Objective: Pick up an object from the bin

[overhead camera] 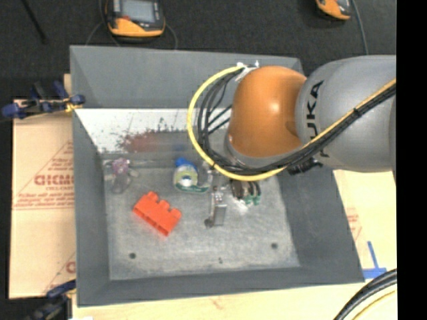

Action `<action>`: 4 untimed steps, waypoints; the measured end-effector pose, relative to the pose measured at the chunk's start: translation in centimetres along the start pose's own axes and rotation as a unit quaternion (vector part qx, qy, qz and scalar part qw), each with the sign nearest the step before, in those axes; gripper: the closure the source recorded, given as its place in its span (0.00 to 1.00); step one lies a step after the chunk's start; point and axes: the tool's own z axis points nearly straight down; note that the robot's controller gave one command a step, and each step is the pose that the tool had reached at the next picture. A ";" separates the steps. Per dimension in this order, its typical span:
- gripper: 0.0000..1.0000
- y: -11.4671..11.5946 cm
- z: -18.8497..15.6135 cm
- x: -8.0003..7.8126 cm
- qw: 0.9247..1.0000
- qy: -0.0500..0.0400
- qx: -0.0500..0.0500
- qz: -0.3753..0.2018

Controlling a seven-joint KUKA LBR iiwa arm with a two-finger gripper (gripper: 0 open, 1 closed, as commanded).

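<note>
Arm [347, 112] reaches from right; claw [220, 209] low in bin [93, 199], near orange brick [157, 213]; grip unreadable.

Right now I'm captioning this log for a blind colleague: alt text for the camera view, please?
The arm's tool hangs low in a grey bin, over the middle of its floor. An orange toy brick lies to the picture's left of it, a small round blue-and-green thing up and left of it, and a clear plastic piece farther left.
</note>
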 end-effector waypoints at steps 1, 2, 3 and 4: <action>0.00 4.0 12.6 -0.4 0.999 0.002 0.000 0.048; 1.00 4.0 12.1 -0.7 0.999 -0.002 -0.001 0.049; 1.00 4.2 4.4 0.2 0.999 -0.003 -0.001 0.034; 1.00 3.7 -3.6 -1.0 0.999 -0.005 -0.001 0.036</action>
